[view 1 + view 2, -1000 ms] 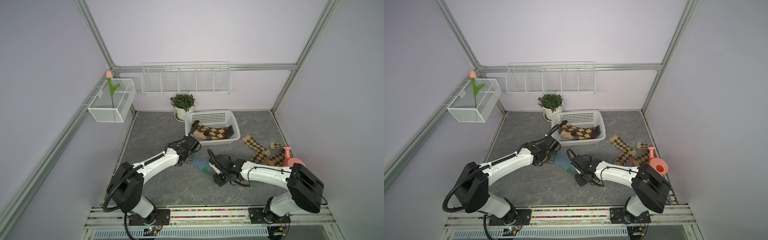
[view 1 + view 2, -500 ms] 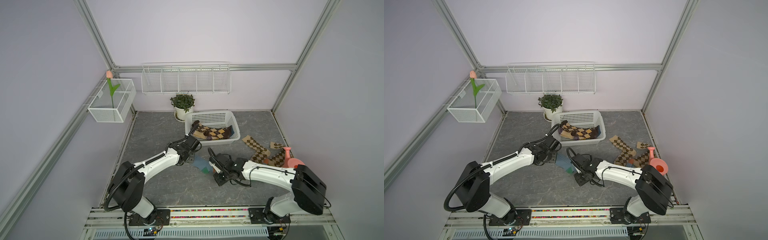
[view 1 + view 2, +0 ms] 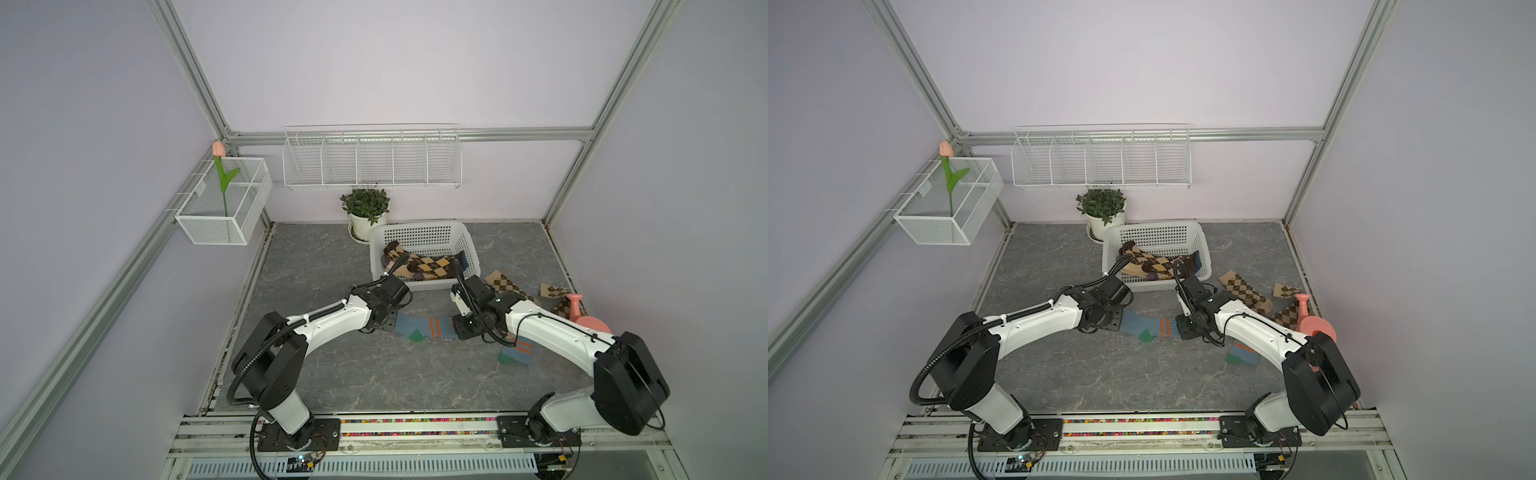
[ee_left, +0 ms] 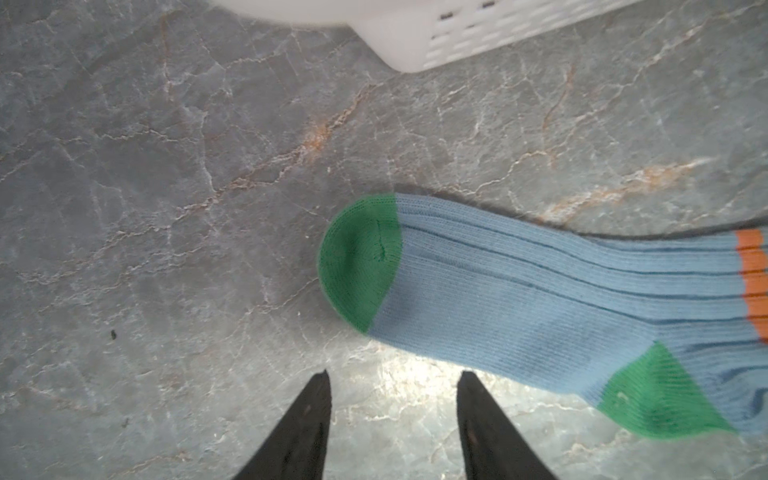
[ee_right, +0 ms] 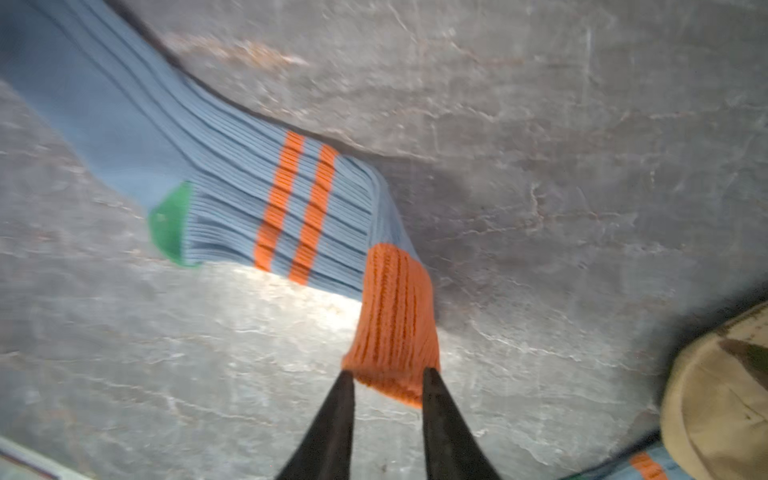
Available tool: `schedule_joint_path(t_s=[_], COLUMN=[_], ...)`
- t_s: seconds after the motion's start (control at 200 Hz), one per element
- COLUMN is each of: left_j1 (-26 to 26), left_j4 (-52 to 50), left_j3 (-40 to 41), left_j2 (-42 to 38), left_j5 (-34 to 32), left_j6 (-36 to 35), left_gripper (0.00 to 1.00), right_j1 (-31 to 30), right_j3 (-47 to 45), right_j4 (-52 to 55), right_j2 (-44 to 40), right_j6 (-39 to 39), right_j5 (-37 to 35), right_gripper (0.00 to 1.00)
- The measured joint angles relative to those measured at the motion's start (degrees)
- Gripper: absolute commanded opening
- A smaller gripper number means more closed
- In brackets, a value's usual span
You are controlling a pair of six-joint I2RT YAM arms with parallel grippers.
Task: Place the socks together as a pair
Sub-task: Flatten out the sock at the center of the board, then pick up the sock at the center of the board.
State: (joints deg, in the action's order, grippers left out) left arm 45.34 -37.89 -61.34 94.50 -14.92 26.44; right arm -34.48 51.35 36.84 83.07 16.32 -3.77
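We were flattening the blue sock (image 3: 424, 327) — left gripper (image 4: 394, 374) parted, empty; right gripper (image 5: 387, 372) straddling its cuff, grip unclear. Its mate (image 3: 515, 355) likely needed fetching next.

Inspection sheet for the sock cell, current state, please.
Surface: grey marbled tabletop; damage nothing seen.
Job's things: blue sock flat between the arms; second blue sock under the right arm; dark argyle socks in the white basket; tan argyle socks loose beside it.
Clutter: pink watering can by the loose socks; potted plant.
Grippers: left gripper open, empty, beside the sock's green toe; right gripper jaws straddle its orange cuff, grip unclear.
Cables: black loops at both wrists; snags nothing seen.
Surroundings: wire shelf, wire bin with tulip on walls.
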Motion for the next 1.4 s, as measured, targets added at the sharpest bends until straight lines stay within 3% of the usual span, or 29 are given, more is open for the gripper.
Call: schedule_joint_path(t_s=[0.335, 0.57, 0.7, 0.84, 0.98, 1.2, 1.399], left_j1=[0.0, 0.0, 0.6, 1.5, 2.1, 4.9, 5.2], left_j4=[1.0, 2.7, 2.0, 1.2, 0.7, 0.0, -0.1], left_j3=[-3.5, -4.3, -4.1, -0.2, 4.3, 7.3, 7.4], left_j2=[4.3, 7.5, 6.9, 4.7, 2.3, -10.2, -19.2], left_j5=[0.0, 1.1, 1.8, 3.6, 5.1, 7.4, 8.9], left_j6=[-2.2, -3.8, -3.9, -3.8, -3.1, -1.6, -1.4], left_gripper=[0.51, 0.44, 0.44, 0.44, 0.44, 0.44, 0.44], right_j1=[1.7, 1.2, 2.5, 4.1, 4.9, 5.7, 8.4], right_j3=[0.1, 0.7, -4.2, -9.8, -10.6, -10.4, -8.3], right_j4=[3.0, 5.7, 6.5, 7.6, 7.9, 8.4, 9.2], right_j2=[-7.5, -11.8, -15.0, -16.3, -11.8, -5.7, 1.2], right_j6=[0.5, 2.9, 6.3, 10.0, 12.3, 14.6, 15.4], right_j5=[-2.7, -2.9, -6.3, -9.6, -11.5, -16.0, -17.4], right_gripper=[0.38, 0.37, 0.38, 0.45, 0.49, 0.53, 0.47])
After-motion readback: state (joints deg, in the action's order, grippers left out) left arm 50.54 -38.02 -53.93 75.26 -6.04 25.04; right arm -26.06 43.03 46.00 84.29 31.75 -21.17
